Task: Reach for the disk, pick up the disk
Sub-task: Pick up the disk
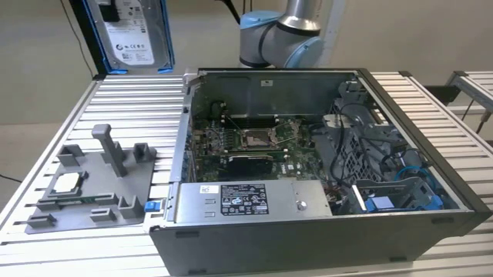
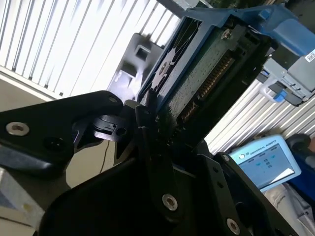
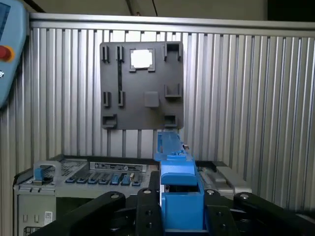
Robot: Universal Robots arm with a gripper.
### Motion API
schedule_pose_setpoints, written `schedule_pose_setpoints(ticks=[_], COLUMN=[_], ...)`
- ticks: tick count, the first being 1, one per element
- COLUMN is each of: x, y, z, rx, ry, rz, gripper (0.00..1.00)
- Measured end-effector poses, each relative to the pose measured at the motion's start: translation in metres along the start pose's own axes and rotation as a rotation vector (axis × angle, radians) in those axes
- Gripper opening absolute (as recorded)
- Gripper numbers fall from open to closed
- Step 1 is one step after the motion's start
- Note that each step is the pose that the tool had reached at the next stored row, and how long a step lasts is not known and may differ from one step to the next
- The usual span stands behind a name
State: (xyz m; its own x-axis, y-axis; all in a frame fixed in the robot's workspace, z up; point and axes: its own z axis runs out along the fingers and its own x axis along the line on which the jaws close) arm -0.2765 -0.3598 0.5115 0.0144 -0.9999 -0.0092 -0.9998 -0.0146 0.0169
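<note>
Exterior view: disk (image 1: 133, 34) hung upright, high at exterior view's left, well apart from case (image 1: 308, 242). First wrist view: gripper (image 3: 179, 199) clenched on disk. Pick-up judged done; any further move would call for firm, steady clamp.

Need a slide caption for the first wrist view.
End effector shut on the blue-framed disk, with the grey fixture tray and open computer case beyond.

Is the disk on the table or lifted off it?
Lifted, upright. The hand clamps the disk by its blue frame; the first wrist view shows the table below it.
</note>
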Motion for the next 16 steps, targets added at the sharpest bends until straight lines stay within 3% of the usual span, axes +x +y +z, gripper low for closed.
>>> schedule_pose_setpoints(ticks=[16], x=[0.0093], y=[-0.0669], z=[-0.0007], rx=[-0.0047], ry=[-0.0001], rz=[0.0], gripper=[0.0])
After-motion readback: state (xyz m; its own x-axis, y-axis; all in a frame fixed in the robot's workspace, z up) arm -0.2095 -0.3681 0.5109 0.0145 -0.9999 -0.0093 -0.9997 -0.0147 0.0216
